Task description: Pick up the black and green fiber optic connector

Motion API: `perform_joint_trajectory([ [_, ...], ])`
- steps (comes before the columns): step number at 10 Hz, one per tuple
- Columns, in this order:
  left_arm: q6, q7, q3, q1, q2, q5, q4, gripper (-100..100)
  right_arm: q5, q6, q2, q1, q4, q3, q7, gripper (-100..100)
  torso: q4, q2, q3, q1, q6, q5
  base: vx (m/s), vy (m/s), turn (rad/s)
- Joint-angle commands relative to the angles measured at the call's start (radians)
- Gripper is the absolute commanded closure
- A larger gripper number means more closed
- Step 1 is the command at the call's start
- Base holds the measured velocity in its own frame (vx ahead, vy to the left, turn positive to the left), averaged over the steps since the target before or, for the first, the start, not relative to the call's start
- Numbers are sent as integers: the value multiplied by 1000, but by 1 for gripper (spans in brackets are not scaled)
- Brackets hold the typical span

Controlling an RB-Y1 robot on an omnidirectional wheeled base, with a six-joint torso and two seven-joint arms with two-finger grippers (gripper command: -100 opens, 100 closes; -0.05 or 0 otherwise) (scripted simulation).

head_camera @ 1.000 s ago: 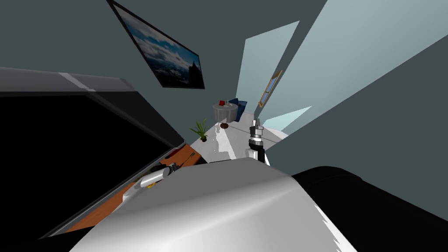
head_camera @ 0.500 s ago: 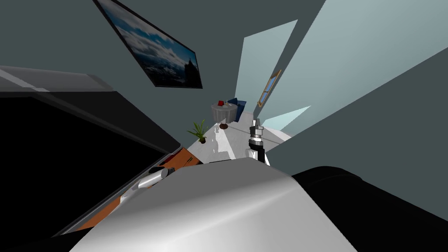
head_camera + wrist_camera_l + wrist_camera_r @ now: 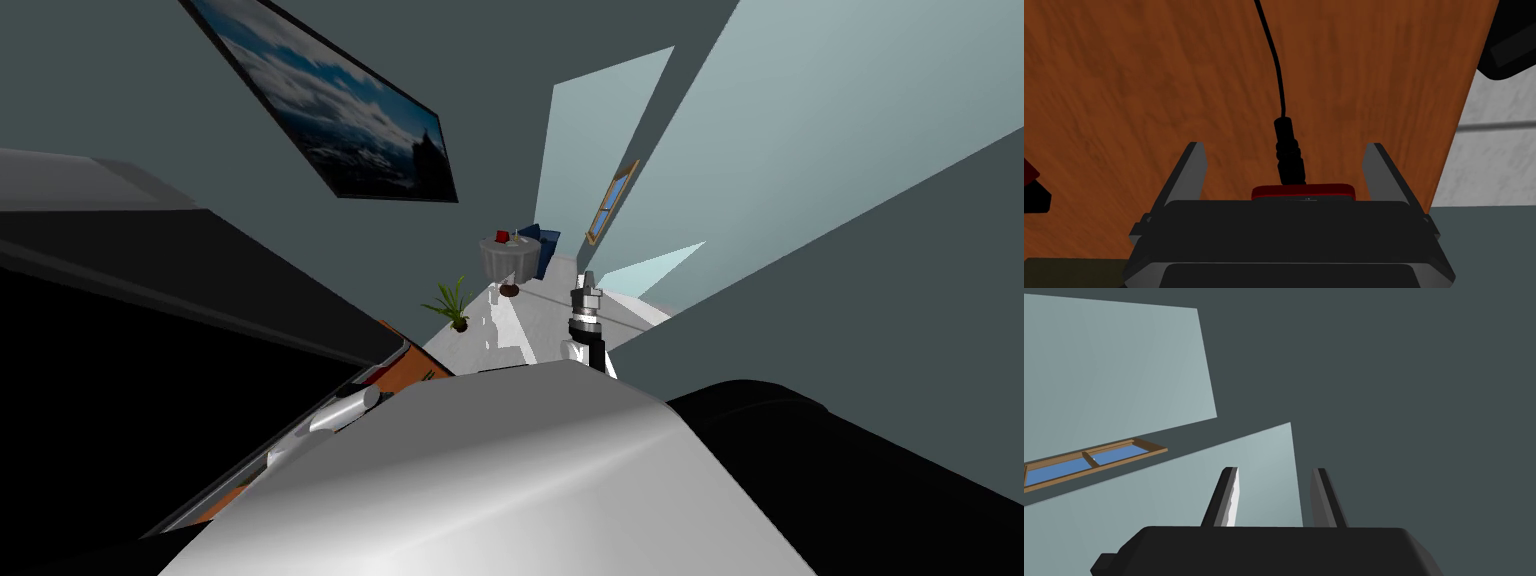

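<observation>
One black cable (image 3: 1276, 65) runs down the wood-grained table (image 3: 1124, 90) toward my left jaws, and the pick turns on that line. The black connector (image 3: 1288, 155) at its end, a ribbed, stepped cylinder, lies between the two fingers (image 3: 1191, 170). They stand wide open, and the connector's long axis runs along them into the dark gripper body, so the blades flank its sides without touching. Its near end meets a flat red piece (image 3: 1302, 191) at the body's edge; I can make out no green on it. The left arm (image 3: 340, 412), lower left in the head view, reaches over the table's orange-brown strip and is plainly the nearer one. The right arm (image 3: 585, 318) stands raised at frame centre, well apart, its jaws narrowly parted on nothing. I judge a squeeze across the barrel should catch it, though the round, ribbed body may roll.
</observation>
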Motion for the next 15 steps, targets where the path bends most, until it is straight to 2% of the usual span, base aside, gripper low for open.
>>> perform_joint_trajectory([
  [1,31,2,-1,-9,1,18,34,-100,0,0,0,0,0,0,0,0,0,0,0,0,0,0,97,-2,-32],
  [3,68,11,0,-16,7,37,59,-100,0,0,0,0,0,0,0,0,0,0,0,1,0,0,86,3,-33],
  [4,54,8,0,-9,6,30,44,-100,0,0,0,0,0,0,0,0,0,1,1,0,0,0,34,1,-5],
  [5,60,11,1,-9,6,31,43,0,0,0,0,0,0,0,0,0,1,4,2,0,0,0,7,0,1],
  [6,31,0,2,-16,-22,12,74,-100,0,0,0,0,0,0,0,0,1,5,3,0,0,0,22,28,11],
  [9,-10,-15,4,-26,-65,-16,120,-100,0,0,0,0,0,0,0,0,1,5,3,4,0,1,23,51,7],
  [10,0,-2,3,-13,-59,-17,94,-100,0,0,0,0,0,0,0,0,1,5,3,3,0,1,11,16,-1],
  [11,-2,-3,3,-12,-60,-17,95,100,0,0,0,0,0,0,0,0,1,6,3,2,0,0,0,0,0],
  [15,0,-2,3,-12,-62,-17,95,100,0,0,0,0,0,0,0,0,2,6,4,4,0,1,0,0,0],
])
